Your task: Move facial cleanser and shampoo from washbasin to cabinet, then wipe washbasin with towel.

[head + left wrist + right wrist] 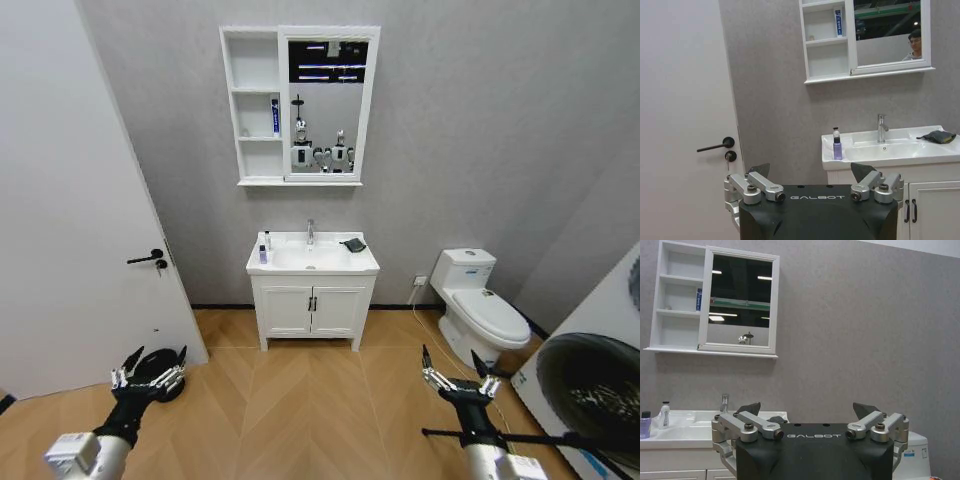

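The white washbasin (340, 264) with its chrome tap (310, 232) stands against the far wall, well beyond both grippers. On its left side stand a small purple bottle (837, 150) and a white bottle with a dark cap (663, 416); which is the facial cleanser and which the shampoo I cannot tell. The dark towel (353, 244) lies folded on its right rear corner. Above hangs the cabinet (253, 62), with a blue tube (275, 117) on its middle shelf. My left gripper (158, 355) and right gripper (452, 358) hover above washbasin height, both open and holding nothing.
A white two-door vanity (312, 310) carries the basin. A white door (60, 200) with a black handle is at the left, with a dark object (160, 386) on the floor beside it. A toilet (480, 305) and a round dark machine front (595, 390) are at the right. Open wood floor (310, 400) lies ahead.
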`<state>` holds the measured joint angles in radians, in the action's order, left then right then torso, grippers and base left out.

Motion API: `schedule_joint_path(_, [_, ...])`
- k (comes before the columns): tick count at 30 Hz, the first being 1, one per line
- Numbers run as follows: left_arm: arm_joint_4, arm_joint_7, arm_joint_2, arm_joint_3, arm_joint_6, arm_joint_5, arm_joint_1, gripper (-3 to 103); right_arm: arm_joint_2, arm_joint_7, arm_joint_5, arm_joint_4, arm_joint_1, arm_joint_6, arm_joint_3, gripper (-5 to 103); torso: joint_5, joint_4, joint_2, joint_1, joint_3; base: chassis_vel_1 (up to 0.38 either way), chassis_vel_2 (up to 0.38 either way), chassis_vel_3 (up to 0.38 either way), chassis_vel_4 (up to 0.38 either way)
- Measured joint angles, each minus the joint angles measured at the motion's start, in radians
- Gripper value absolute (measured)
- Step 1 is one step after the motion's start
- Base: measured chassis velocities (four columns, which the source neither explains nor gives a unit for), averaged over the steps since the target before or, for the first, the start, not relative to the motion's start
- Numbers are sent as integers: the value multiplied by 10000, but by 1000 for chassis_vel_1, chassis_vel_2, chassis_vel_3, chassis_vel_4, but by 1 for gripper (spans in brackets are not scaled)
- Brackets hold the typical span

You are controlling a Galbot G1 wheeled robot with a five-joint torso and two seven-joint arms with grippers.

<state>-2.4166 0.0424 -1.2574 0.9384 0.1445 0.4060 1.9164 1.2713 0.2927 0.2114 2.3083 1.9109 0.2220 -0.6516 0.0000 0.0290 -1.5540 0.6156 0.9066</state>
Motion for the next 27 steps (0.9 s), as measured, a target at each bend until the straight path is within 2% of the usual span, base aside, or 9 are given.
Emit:
schedule_joint_path(12, [16,1,12,-233,45,-182,85,93,-291,26,685,347,309,-464,-30,100,0,0,0,1,0,0,0,0,0])
schedule_joint_path(27, [70,-17,-93,-466,1,-373,20,93,-229,33,601,406,477,-522,-61,100,0,-1,-1,-3,-1,-29,30,28,-29])
